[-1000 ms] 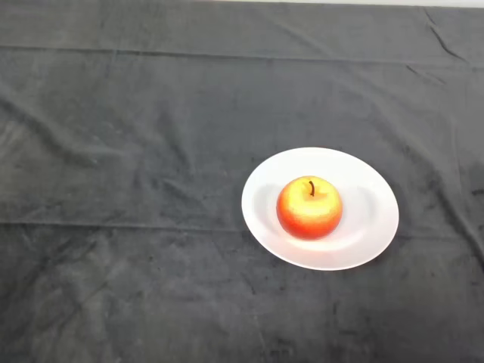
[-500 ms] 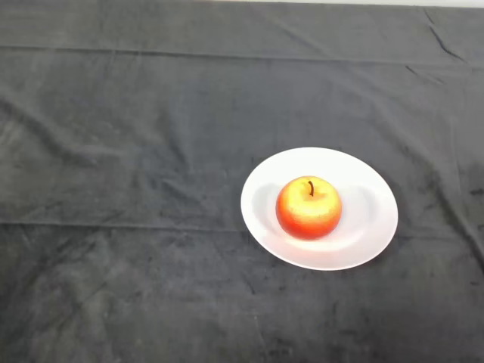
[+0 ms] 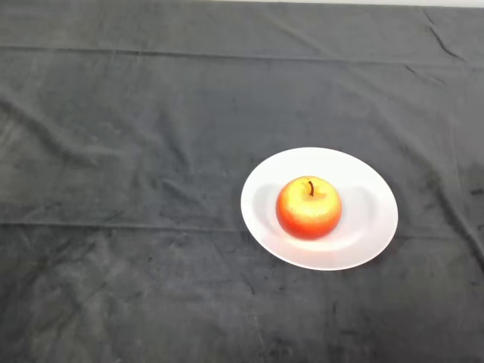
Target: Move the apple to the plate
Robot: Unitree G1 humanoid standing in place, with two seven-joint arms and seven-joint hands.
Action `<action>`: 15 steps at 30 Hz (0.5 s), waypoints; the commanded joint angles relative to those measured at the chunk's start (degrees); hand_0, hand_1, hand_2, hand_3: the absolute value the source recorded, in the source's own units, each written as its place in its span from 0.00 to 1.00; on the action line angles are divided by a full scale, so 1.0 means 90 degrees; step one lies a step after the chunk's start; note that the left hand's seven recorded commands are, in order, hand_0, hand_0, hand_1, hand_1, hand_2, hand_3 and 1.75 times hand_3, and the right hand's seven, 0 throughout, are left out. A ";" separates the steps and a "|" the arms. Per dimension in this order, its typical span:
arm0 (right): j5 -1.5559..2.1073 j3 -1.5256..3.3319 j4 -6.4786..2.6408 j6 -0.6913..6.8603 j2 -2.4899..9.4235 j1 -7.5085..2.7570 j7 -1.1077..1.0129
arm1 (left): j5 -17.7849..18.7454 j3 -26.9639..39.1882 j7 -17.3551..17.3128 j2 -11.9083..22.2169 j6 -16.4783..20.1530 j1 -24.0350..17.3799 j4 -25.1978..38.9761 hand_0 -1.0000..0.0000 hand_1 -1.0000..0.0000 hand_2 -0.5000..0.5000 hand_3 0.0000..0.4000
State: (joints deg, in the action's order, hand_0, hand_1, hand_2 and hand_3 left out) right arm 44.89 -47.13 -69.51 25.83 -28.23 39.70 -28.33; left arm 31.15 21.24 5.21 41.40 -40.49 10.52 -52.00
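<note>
I see the apple [image 3: 308,208] sitting upright, stem up, near the middle of the white plate [image 3: 368,179] on the cloth-covered counter [image 3: 121,151]. No hand shows, so its state is unknown to me. The task looks complete; I'd leave everything undisturbed.

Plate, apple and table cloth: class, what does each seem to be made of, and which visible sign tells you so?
Plate: white, smooth, slightly glossy with soft highlights, likely glazed ceramic or plastic. Apple: red-yellow waxy skin with a dark stem; real or imitation cannot be told. Cloth: dark, matte, velvety fabric, shown by creases and brushed patches.
</note>
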 commanded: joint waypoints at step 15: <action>0.0170 -0.0090 0.0105 -0.0027 -0.0204 0.0248 0.0000 | -0.0277 0.0424 -0.0222 -0.0088 -0.0081 0.0291 -0.0398 1.00 1.00 0.50 0.00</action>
State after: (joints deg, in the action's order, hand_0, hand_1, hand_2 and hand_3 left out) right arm 44.89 -47.13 -69.51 25.83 -28.23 39.70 -28.33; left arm 29.01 22.32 3.57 41.38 -40.49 10.92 -52.53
